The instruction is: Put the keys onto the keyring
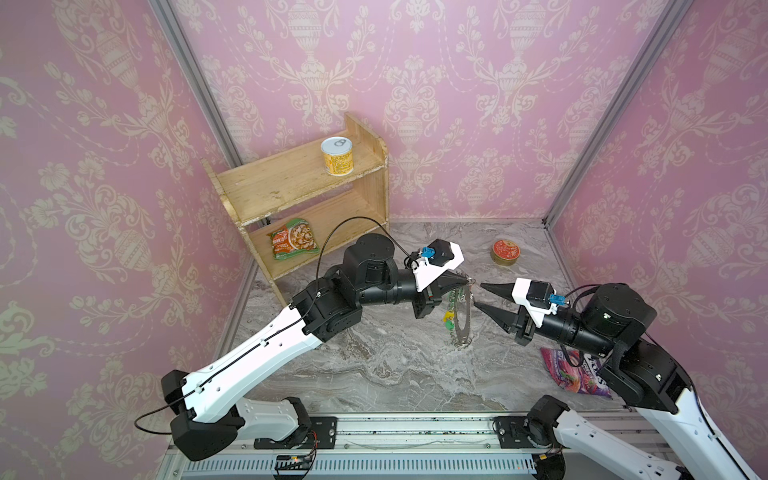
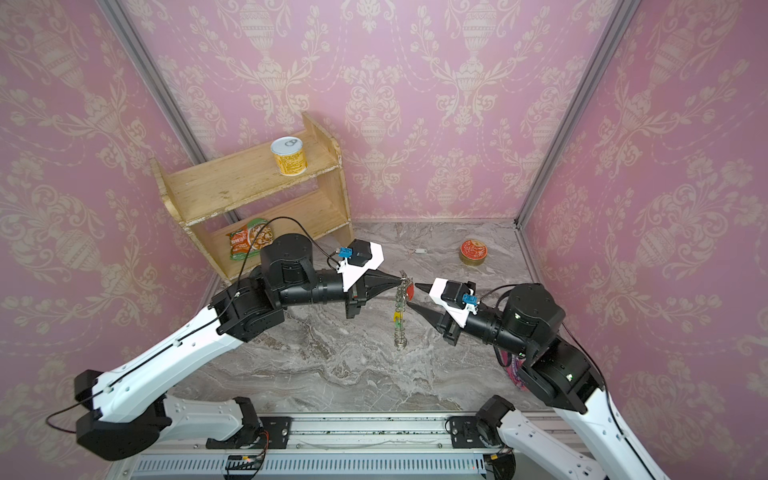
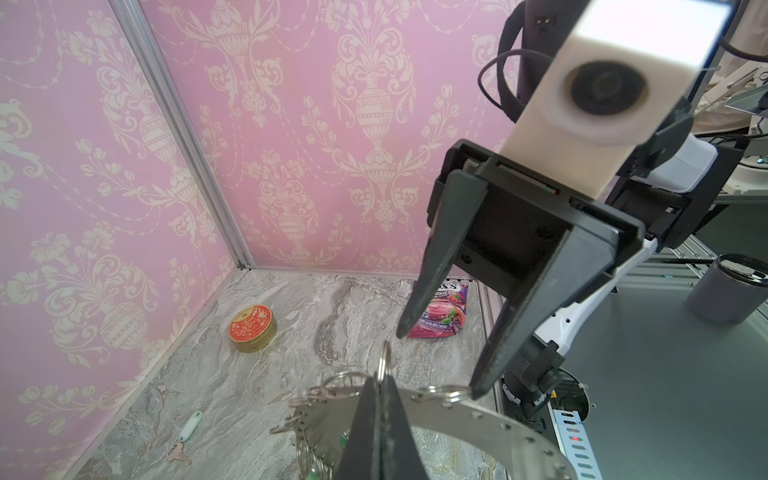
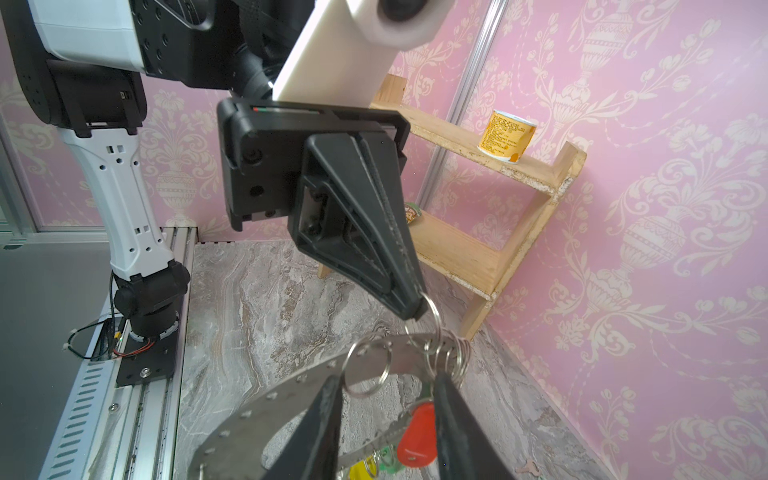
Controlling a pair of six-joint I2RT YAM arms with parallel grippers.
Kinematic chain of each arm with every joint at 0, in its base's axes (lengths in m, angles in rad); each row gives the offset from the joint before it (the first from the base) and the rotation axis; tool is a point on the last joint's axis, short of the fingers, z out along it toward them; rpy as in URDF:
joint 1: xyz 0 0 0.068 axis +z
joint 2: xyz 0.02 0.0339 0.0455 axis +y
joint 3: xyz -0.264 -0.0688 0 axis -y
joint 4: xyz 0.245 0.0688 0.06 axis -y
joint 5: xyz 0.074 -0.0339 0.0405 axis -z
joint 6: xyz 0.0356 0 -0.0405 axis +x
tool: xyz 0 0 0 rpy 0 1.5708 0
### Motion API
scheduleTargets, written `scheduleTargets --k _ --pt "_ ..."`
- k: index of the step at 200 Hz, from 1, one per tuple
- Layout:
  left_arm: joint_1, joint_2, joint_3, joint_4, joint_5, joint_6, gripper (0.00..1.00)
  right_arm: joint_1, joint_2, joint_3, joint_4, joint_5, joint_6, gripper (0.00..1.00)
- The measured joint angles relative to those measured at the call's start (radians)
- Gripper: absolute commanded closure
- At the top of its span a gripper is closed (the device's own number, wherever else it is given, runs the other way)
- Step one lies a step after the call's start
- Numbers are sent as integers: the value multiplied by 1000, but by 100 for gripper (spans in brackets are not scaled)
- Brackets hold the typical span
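Left gripper [image 1: 464,282] clamped on 1 rim loop [image 4: 436,316]; stiff, thin keyring [image 4: 257,409] hangs freely, judged prone to swing. Right gripper [image 1: 478,295] part-open just short of red-tagged key [image 4: 417,436]; grip its tag

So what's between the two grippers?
The keyring, on edge, held at its top by the shut left gripper; the open right gripper faces it. Seen in both top views.

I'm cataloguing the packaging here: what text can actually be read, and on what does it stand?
"OX'S", "RRIES": flat purple sweet bag, first letters hidden; smaller line blurred.
Round red-topped gold tin: ornate script, unreadable.
Yellow cylindrical can: print too small.
Green-orange snack packet: lettering blurred.
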State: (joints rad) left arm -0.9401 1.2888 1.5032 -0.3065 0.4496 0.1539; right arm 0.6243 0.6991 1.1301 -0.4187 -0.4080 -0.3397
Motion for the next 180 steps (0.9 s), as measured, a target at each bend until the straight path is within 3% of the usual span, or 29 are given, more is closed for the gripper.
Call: scheduleTargets --k 180 --pt "-10 48 60 6 -18 -72 100 46 4 0 -4 16 -1 63"
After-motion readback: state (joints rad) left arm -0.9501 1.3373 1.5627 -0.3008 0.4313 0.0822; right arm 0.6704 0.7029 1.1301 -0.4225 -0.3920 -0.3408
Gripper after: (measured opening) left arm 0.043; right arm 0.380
